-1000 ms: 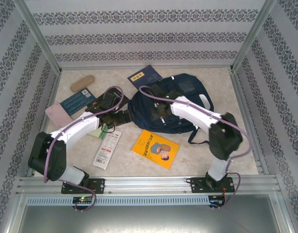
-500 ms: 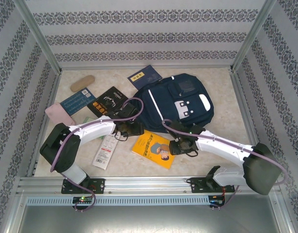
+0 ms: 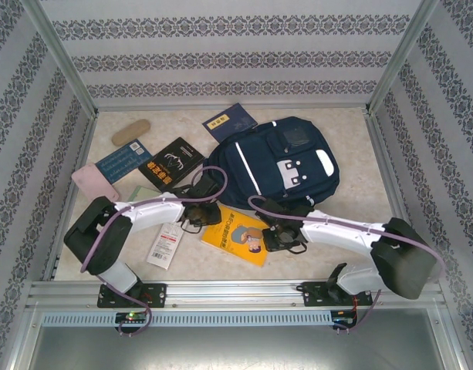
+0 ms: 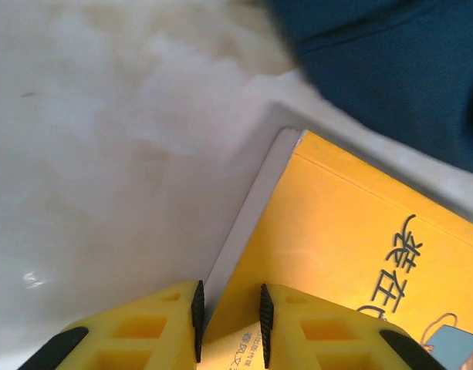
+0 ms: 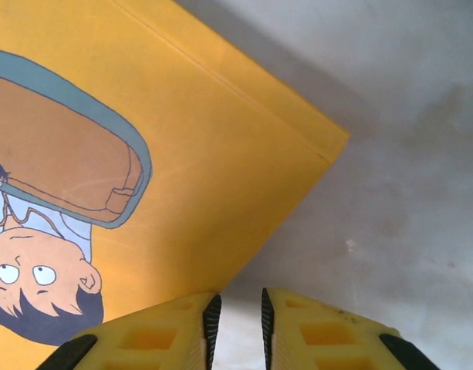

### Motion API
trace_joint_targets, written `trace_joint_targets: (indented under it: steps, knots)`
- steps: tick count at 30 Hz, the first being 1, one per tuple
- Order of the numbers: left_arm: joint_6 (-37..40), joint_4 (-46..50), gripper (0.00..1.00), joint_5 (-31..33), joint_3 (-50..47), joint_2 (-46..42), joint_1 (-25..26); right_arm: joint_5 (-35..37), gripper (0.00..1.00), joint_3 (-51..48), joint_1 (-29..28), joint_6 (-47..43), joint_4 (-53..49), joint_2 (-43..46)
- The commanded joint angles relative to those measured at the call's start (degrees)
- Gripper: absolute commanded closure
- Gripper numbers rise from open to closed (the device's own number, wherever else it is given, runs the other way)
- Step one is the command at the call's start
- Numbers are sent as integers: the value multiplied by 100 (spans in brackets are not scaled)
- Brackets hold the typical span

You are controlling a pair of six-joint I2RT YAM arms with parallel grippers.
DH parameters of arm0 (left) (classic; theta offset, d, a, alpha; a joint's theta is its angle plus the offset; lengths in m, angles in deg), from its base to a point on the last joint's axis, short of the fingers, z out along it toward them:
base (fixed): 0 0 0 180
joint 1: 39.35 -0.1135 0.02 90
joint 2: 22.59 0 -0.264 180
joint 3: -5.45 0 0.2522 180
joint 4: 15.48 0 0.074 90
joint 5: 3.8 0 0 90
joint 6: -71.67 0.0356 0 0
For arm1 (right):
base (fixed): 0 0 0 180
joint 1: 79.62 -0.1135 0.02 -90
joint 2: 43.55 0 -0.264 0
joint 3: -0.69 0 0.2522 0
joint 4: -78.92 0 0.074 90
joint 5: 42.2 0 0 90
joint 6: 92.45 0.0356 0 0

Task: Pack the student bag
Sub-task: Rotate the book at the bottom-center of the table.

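The student bag [image 3: 282, 162], navy with white stripes, lies flat at the back middle of the table; a corner of it shows as the student bag [image 4: 390, 69] in the left wrist view. In front of it lies a yellow picture book [image 3: 238, 235]. My left gripper [image 3: 207, 213] is at the book's left end. There its jaws [image 4: 230, 297] stand narrow around the yellow book's [image 4: 352, 231] page edge. My right gripper [image 3: 276, 235] is at the book's right end. Its jaws [image 5: 236, 304] are narrowly open over bare table, with the yellow book's [image 5: 182, 154] edge running up to the left fingertip.
Left of the bag lie a black book [image 3: 170, 164], a blue book [image 3: 122, 160], a pink pouch [image 3: 95, 183], a tan case [image 3: 130, 132] and a white packet [image 3: 165, 244]. A dark blue notebook [image 3: 229, 121] sits behind the bag. Patterned walls ring the table.
Both arms came off the bag and down to the yellow book's two ends. Both pairs of jaws narrowed, and the book shifted slightly left.
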Motion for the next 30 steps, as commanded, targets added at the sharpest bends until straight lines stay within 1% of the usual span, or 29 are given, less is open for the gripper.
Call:
trace_joint_targets:
  steps: [1,4,8,10,12,14,16,18,19,22,23,25,28,30]
  knots:
    - [-207,474,73,231,-437,-275,70,-163,74,526,-186,-88,642,-467]
    - [-299,776,73,459,-740,-813,61,-184,74,1053,-275,-224,660,-946]
    - [-432,1053,71,525,-1135,-1538,61,-230,75,1828,-306,-487,657,-1736]
    - [-468,1274,68,559,-1227,-1859,61,-123,75,2330,-306,-676,552,-2123]
    - [-486,1537,63,704,-1216,-2178,61,1,75,2746,-285,-836,418,-2390]
    - [-442,1825,58,868,-1129,-2480,44,2,75,3045,-246,-913,275,-2477]
    - [-392,2062,56,998,-959,-2666,-10,-43,75,3058,-233,-968,235,-2386]
    - [-255,2064,55,972,-816,-2728,-106,-147,75,2949,-252,-980,182,-2195]
    - [-183,1973,56,928,-754,-2703,-150,-181,75,2827,-277,-965,182,-2073]
    - [48,1531,61,674,-548,-2340,-302,-182,80,2357,-386,-896,162,-1635]
    - [123,1394,64,614,-436,-2137,-324,-172,81,2167,-438,-864,163,-1446]
    - [277,1136,70,457,-157,-1708,-341,-149,87,1791,-563,-765,202,-1120]
    - [443,800,74,303,249,-1048,-354,-124,90,1257,-799,-570,352,-724]
    - [497,613,74,191,449,-594,-377,-106,91,970,-971,-393,436,-579]
